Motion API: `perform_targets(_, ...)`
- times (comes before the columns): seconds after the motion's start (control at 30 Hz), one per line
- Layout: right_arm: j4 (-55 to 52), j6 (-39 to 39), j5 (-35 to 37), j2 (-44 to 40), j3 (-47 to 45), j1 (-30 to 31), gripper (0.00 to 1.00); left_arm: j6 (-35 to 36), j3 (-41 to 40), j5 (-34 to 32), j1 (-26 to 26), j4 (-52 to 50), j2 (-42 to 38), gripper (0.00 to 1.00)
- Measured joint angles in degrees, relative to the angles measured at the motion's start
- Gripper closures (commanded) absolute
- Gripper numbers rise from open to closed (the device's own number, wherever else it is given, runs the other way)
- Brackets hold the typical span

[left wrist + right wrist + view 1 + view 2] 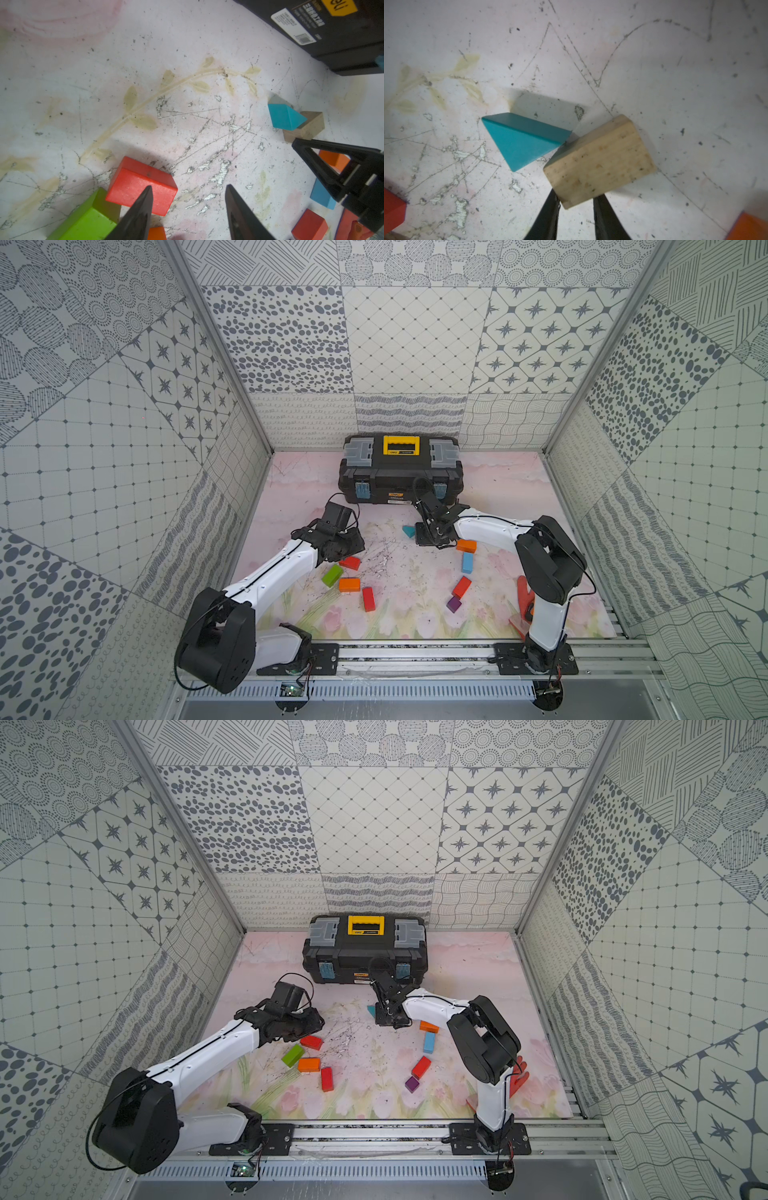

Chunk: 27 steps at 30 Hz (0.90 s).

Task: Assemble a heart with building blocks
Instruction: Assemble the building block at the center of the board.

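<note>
**Top views.** The right gripper [432,537] is being shown low over the mat, just in front of the black toolbox [401,477]. The teal triangle [408,531] is lying just beside its fingers, on the side away from the orange brick [466,546]. What is being held is hidden here by the wrist. The left gripper [307,1029] is being held over the red brick [311,1042], well apart from the triangle.

**Left wrist view.** The left gripper [188,187] is being held half spread and empty. One finger is crossing the red brick [141,187], with the green brick [87,220] behind that finger. The triangle [284,116] is being seen far ahead, with the plain-wood brick [309,126] touching it.

**Right wrist view.** The plain-wood brick [600,162] is being pinched at its near end by the right gripper [576,199]. Its length is running ahead of the fingers. Its left side, near the gripped end, is meeting the tip of the triangle [525,143]. Whether the brick is resting fully on the mat cannot be told.

**Assessment.** The brick is judged to be joining the heart's notch to its orange-brick flank. The coming release is turning on that contact, so the jaws should be parted without the triangle being nudged.
</note>
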Motion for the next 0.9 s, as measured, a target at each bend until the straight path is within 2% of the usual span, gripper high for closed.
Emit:
perform_targets(0.3, 0.90, -0.04, 0.11, 0.68, 0.07, 0.00, 0.64, -0.11, -1.18, 0.02, 0.68, 0.13, -0.79, 0.44)
perform_targets(0.53, 2.29, -0.15, -0.22, -1.64, -2.86, 0.26, 0.56, -0.70, -1.33, 0.02, 0.85, -0.31, -1.05, 0.37)
perform_targets(0.67, 1.25, -0.22, 1.40, -8.22, -6.51, 1.77, 0.47, -1.92, -2.89, 0.04, 1.16, -0.96, -2.16, 0.34)
perform_targets(0.9, -0.94, -0.09, 3.89, -23.87, -11.52, 3.19, 0.44, -5.75, -6.56, 0.92, 3.15, -0.72, -2.21, 0.33)
